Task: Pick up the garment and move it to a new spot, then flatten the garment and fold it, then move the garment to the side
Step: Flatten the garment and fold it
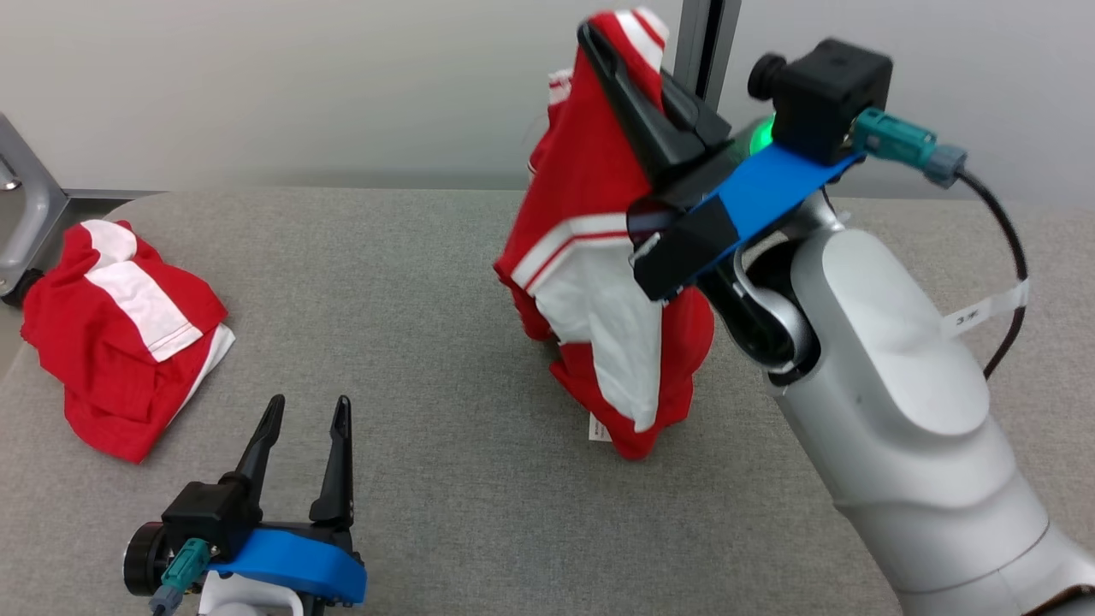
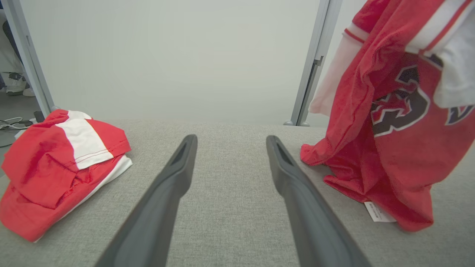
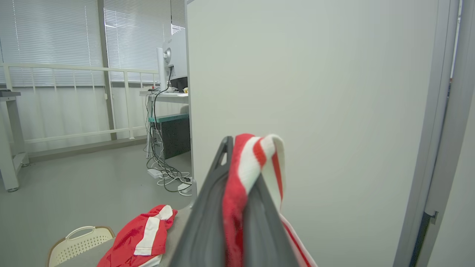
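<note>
Red-and-white garment [image 1: 590, 188] hangs pinched in the right gripper [image 1: 592, 34], hem touching the table [image 1: 428, 282], while the left gripper [image 1: 309, 402] gapes empty.

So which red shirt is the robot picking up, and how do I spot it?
Look at the big grey table. Toward its right side, one red-and-white shirt hangs from the raised right gripper, its bottom touching the table. The other shirt lies crumpled at the table's left edge, touched by nothing.
</note>
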You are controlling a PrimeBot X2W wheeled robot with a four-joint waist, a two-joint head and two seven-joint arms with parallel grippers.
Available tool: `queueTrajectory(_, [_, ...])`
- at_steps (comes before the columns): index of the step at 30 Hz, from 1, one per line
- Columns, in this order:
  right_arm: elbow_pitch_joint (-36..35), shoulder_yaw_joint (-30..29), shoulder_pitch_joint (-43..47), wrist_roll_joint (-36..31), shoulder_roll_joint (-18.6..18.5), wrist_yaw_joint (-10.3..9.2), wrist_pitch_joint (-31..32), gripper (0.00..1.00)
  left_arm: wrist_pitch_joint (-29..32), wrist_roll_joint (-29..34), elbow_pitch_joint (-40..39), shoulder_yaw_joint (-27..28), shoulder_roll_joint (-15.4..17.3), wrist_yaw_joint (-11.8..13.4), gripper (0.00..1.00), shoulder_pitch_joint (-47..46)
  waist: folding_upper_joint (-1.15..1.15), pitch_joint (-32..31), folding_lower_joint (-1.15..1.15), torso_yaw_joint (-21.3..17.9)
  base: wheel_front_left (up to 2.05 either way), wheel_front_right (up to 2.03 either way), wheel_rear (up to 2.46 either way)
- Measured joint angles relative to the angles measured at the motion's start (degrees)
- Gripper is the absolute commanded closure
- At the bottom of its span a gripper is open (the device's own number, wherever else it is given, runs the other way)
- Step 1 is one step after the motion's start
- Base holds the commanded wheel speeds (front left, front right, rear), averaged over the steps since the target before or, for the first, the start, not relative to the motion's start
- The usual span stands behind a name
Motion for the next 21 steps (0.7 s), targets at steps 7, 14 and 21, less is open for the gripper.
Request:
queueTrajectory(7, [3.1,-2.7,-7.3,4.6,0.1,0.0,-7.2,1.0,0.0,0.2,-0.6,1.1,0.2,0.0,0.0,0.4,0.0,0.9,0.0,-1.1,0.0,0.0,0.0])
queueTrajectory(14, [10.0,-14.8,1.0,-4.3,-0.8,0.0,-5.8,1.0,0.0,0.6,-1.4,1.1,-0.5,0.0,0.0,0.0,0.0,2.4,0.0,-2.4,0.0,0.0,0.0])
queueTrajectory(21, [12.3,-27.1,13.7,-9.2,-4.6,0.0,-3.6,1.0,0.0,1.0,-1.6,1.4,-0.8,0.0,0.0,-0.7,0.0,3.9,0.0,-3.4,0.0,0.0,0.0])
